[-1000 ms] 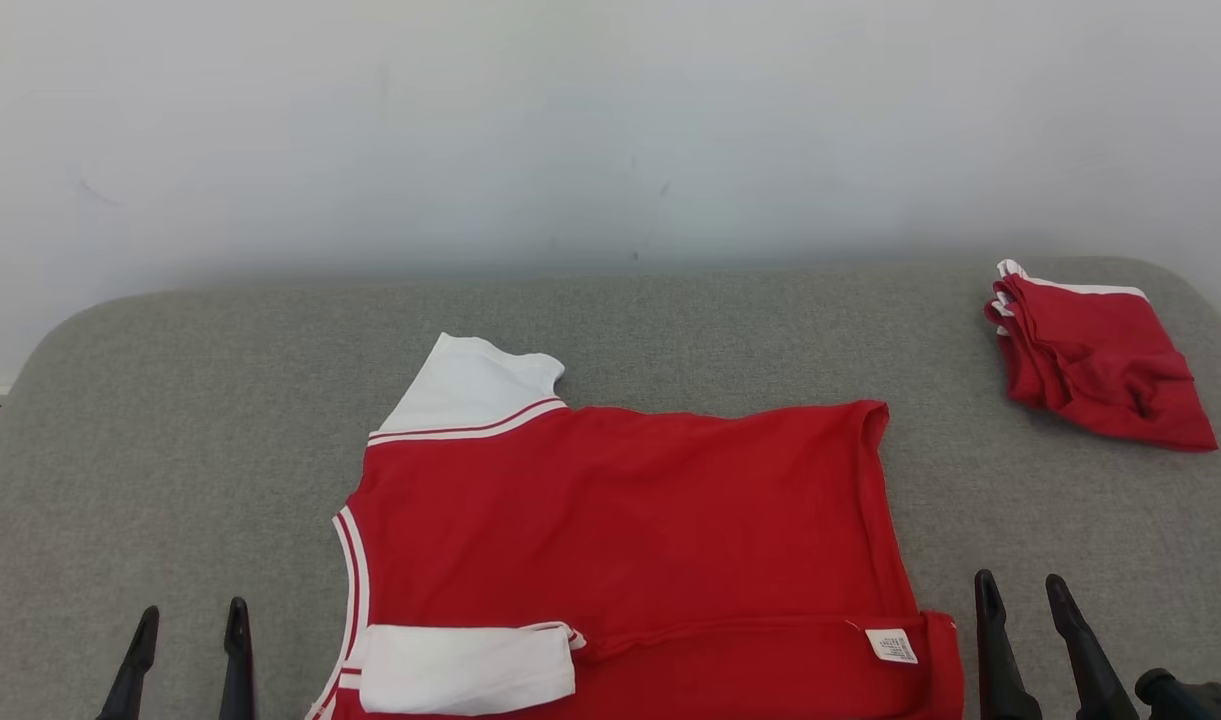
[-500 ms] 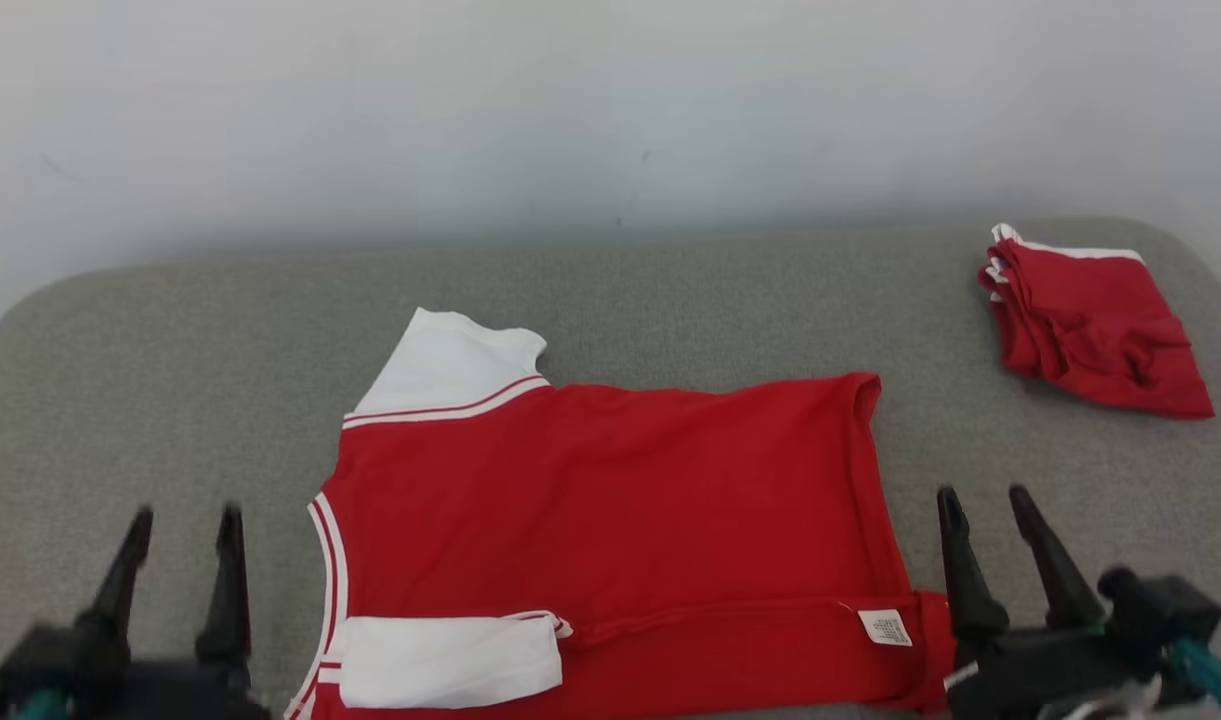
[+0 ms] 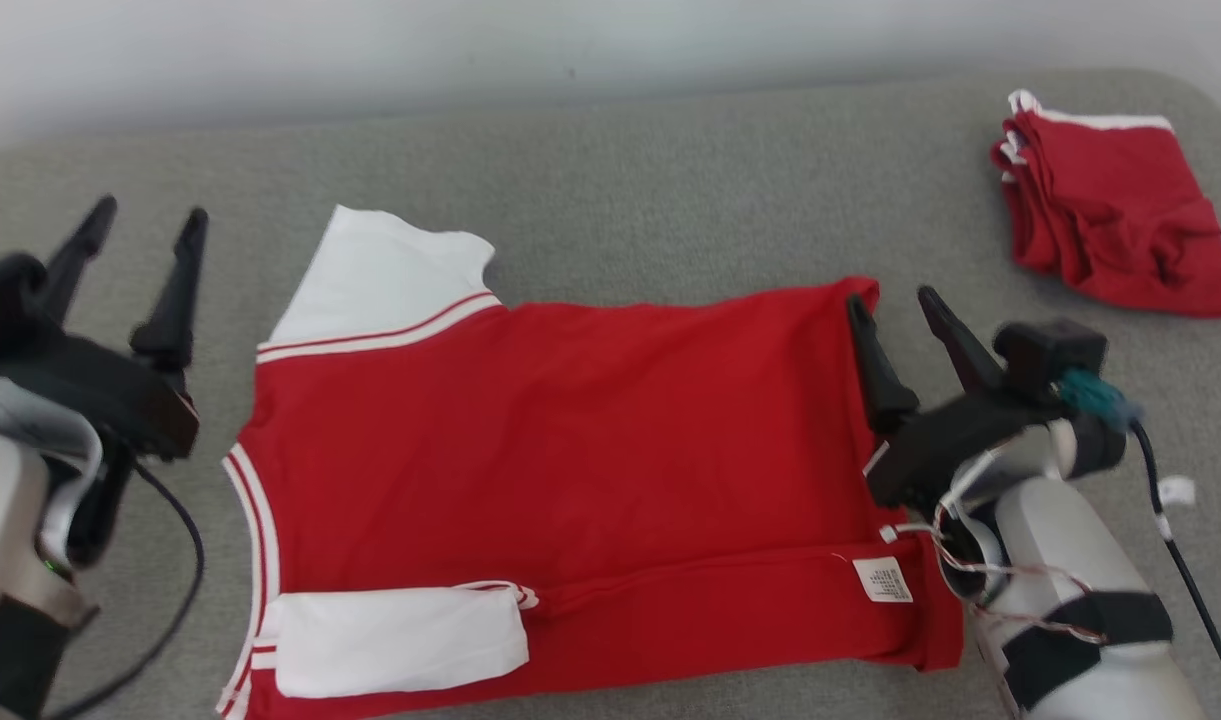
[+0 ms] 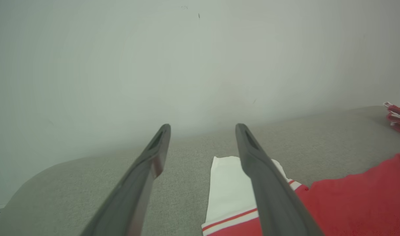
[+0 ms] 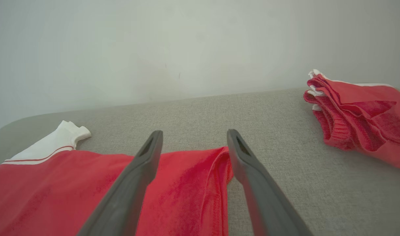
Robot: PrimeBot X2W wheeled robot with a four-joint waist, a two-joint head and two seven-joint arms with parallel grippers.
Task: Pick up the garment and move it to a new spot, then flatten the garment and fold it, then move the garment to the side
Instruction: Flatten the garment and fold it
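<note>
- Head view: the garment, a red shirt with white sleeves, lies spread flat at the middle of the grey counter.
- One white sleeve sticks out at the shirt's 11 o'clock. The other sleeve is folded in across the body at 7 o'clock. A white label shows near the 4 o'clock corner.
- The left claw stands at the garment's 9 o'clock, over bare counter and apart from the cloth. Its fingers are spread wide and hold nothing.
- The right claw stands at the garment's 3 o'clock edge, spread wide and empty. Its inner finger overlaps the hem, but contact cannot be confirmed.
- A folded red pile sits well apart at the counter's 2 o'clock corner.
- Left wrist view: the claw's two fingers are parted with counter, wall and part of the white sleeve showing between them. The white sleeve lies partly behind the finger on that view's right, and the red body shows at 4 o'clock.
- Right wrist view: the claw's fingers are parted with nothing gripped. The garment's far hem corner lies between them. The sleeve shows at 9 o'clock and the folded pile at 2 o'clock.
</note>
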